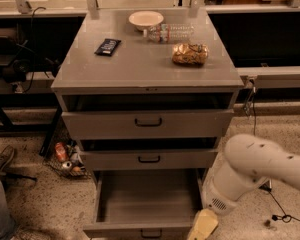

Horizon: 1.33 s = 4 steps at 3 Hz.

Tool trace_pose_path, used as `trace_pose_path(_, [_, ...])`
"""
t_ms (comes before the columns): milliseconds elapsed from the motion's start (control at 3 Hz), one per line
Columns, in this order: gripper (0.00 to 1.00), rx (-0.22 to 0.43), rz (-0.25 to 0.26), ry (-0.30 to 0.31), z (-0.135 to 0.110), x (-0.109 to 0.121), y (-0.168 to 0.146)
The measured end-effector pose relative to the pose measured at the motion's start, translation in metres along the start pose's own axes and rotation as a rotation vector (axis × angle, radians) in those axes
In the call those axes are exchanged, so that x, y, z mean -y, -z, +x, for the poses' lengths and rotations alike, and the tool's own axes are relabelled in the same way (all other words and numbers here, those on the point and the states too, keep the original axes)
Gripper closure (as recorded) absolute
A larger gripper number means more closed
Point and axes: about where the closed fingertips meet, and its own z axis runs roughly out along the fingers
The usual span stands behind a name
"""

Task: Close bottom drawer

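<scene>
The bottom drawer of the grey metal cabinet is pulled far out and its inside looks empty. Its front panel lies at the lower edge of the view, with a small black handle. My gripper, cream-coloured on a white arm, is low at the drawer's front right corner, just beside the front panel. Its tip is cut off by the lower edge of the view.
The top drawer and the middle drawer each stand slightly open. On the cabinet top are a bowl, a water bottle, a snack bag and a dark bar. A basket of cans sits on the floor at the left.
</scene>
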Motion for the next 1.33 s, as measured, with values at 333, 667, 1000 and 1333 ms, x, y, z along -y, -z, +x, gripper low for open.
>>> trace_pose_path(333, [0.0, 0.028, -0.012, -0.047, 0.006, 0.019, -0.065])
trace_pose_path(667, [0.0, 0.083, 0.015, -0.118, 0.002, 0.054, -0.134])
trace_pose_path(1000, [0.0, 0.086, 0.015, -0.121, 0.003, 0.055, -0.136])
trace_pose_path(1333, [0.0, 0.145, 0.03, -0.168, 0.01, 0.074, -0.157])
